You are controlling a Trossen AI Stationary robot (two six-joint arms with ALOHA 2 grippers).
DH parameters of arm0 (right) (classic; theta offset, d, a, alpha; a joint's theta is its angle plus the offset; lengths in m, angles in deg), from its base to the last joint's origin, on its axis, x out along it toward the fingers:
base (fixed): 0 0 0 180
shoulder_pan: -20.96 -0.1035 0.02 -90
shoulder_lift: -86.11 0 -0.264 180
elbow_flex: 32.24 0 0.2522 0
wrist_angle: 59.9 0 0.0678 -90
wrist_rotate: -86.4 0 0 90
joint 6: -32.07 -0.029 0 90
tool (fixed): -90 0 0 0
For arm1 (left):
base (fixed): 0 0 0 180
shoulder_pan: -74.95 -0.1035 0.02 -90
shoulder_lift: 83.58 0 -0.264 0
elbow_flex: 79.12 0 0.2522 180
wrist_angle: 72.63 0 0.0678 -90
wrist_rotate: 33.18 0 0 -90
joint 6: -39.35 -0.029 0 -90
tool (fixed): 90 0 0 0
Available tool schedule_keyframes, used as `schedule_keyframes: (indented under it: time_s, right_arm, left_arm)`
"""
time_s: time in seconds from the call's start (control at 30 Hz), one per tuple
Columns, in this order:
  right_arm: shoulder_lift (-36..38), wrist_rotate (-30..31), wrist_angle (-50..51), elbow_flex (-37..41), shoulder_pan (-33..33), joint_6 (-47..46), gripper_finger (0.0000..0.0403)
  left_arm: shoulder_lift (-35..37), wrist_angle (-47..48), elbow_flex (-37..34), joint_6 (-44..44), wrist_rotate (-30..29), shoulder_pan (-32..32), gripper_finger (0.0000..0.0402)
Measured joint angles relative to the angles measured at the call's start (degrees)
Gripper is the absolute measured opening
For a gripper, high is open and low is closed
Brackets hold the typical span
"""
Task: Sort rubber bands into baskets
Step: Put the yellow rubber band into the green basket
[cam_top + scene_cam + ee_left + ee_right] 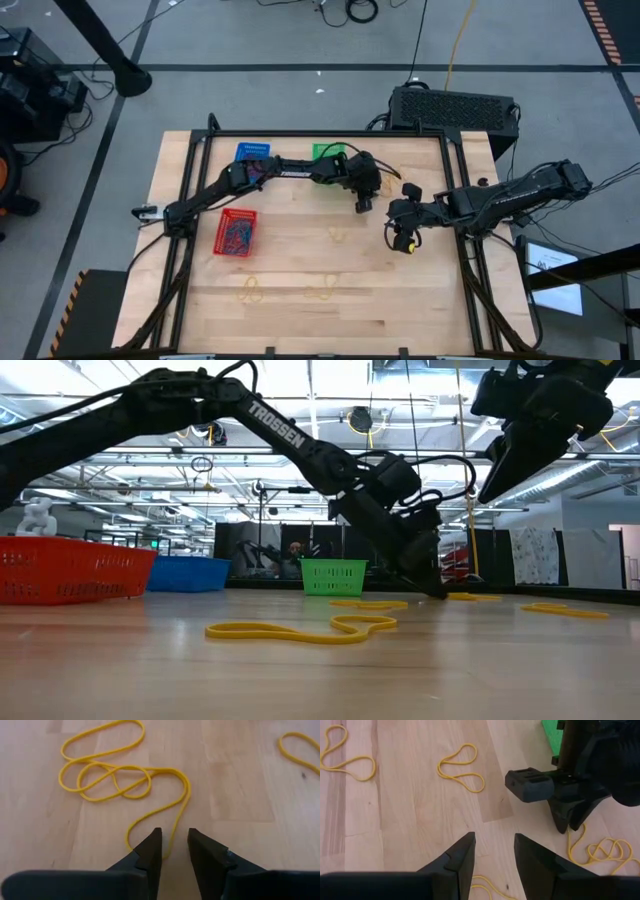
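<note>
Rubber bands (120, 775) in yellow lie tangled on the bare wood at the centre of the high view, and we see the left gripper (174, 845) down at the table with its fingers part-way apart, straddling one strand of that tangle in the left wrist view. We judge the main risk to be the knot: if the jaws close on a single strand, the looped bands may come up together and land in one basket, or snag and spring off on the way. A pinch too close to the wood could also let the thin strand slip out. The right gripper (494, 851) hovers above the table right of centre, its fingers spread and empty (close beside the left arm, so a collision is possible if both move inward). The red basket (236, 232) sits left of centre, the blue basket (252, 151) and green basket (325, 152) near the table's upper edge.
</note>
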Motion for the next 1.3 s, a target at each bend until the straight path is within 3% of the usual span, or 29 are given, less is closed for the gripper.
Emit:
schedule_keyframes:
  time_s: [0.1,0.27,0.53,0.87,1.1,1.3]
  right_arm:
    - [0.0,0.0,0.0,0.0,0.0,0.0,0.0130]
    - [0.0,0.0,-1.2,0.0,0.0,0.0,0.0130]
    - [0.0,0.0,-2.1,0.0,-0.1,-0.5,0.0130]
    - [0.0,0.0,-2.3,0.0,-0.1,-1.6,0.0130]
    - [0.0,0.0,-3.0,0.0,-0.1,-1.5,0.0130]
    - [0.0,2.4,-3.0,0.0,-0.2,-1.5,0.0130]
  left_arm:
    - [0.1,1.7,0.0,0.1,0.3,0.0,0.0079]
    - [0.1,1.9,-0.1,2.2,1.6,-0.6,0.0010]
    - [2.0,2.8,-0.6,3.1,2.7,-1.1,0.0003]
    - [11.8,11.5,-0.5,-1.4,1.7,-1.1,0.0001]
    - [17.8,18.1,-0.5,-4.5,-2.1,-0.8,0.0001]
    - [22.6,27.1,-0.5,-4.7,-11.4,-0.9,0.0000]
